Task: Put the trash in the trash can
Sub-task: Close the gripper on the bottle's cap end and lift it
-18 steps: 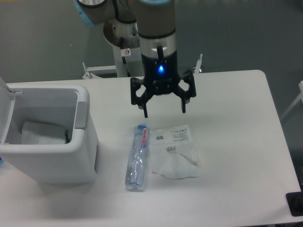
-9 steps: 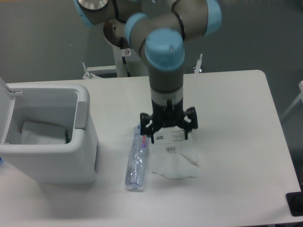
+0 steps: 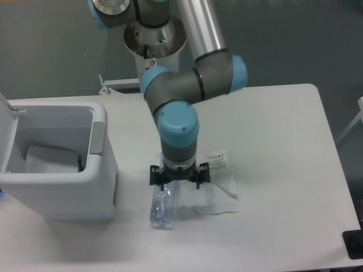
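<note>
The clear plastic bottle (image 3: 161, 207) lies on the table, and only its lower half shows below the wrist. Beside it on the right is the flat white plastic bag (image 3: 219, 187) with printed labels. My gripper (image 3: 178, 177) points straight down, low over the bottle's upper end and the bag's left edge. Its jaws are spread wide and open. The arm hides the bottle's label and what sits between the fingers. The white trash can (image 3: 62, 195) stands at the left with its lid up.
A white sheet (image 3: 50, 159) lies inside the trash can. The can's grey handle (image 3: 97, 137) faces the bottle. The robot base (image 3: 154, 42) stands behind the table's far edge. A dark object (image 3: 354, 243) sits at the front right corner.
The arm has swung forward and to the left and dropped low. The gripper went from above the bag's far edge to over the bottle's top. Bottle and bag have not moved.
</note>
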